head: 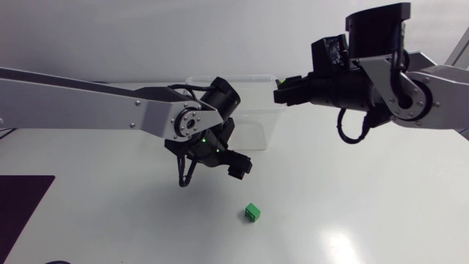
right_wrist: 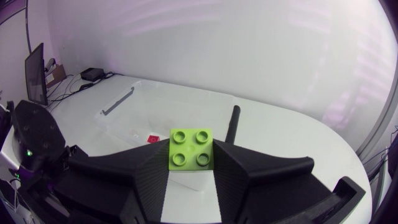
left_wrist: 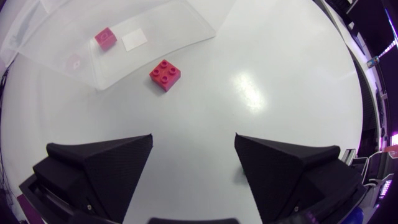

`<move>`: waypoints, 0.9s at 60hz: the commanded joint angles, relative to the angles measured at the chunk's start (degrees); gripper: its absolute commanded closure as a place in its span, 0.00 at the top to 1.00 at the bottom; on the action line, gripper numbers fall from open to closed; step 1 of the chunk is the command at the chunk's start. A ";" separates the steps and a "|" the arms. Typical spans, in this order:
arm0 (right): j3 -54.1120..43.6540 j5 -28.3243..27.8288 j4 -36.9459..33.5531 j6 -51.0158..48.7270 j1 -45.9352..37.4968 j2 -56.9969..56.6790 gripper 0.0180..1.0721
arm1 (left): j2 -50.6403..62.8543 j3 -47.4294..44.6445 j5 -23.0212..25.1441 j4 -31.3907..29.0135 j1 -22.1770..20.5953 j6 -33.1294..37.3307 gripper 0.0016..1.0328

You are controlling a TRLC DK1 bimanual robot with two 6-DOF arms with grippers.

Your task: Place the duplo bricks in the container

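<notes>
My left arm (head: pixel 88 106) half hides the box (head: pixel 253 128), pink brick (left_wrist: pixel 105 37) inside; left tool (left_wrist: pixel 193 135) wide, right tool (right_wrist: pixel 191 144) holds lime brick (right_wrist: pixel 191 149).

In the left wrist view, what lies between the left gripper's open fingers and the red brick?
Nothing but bare white table lies between the left gripper and the red brick; the left wrist view shows it.
</notes>
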 commanded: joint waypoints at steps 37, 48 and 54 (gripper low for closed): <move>16.25 1.13 0.84 3.63 0.62 21.41 0.96 | -1.66 -2.38 -2.44 2.53 2.02 -3.70 0.89; 11.32 0.69 0.93 4.33 -3.16 11.66 0.96 | 0.89 -0.18 -3.23 3.24 1.58 -4.85 0.88; 6.58 -0.72 0.75 5.65 -6.24 4.45 0.96 | 3.88 2.63 -4.28 3.06 0.87 -5.55 0.88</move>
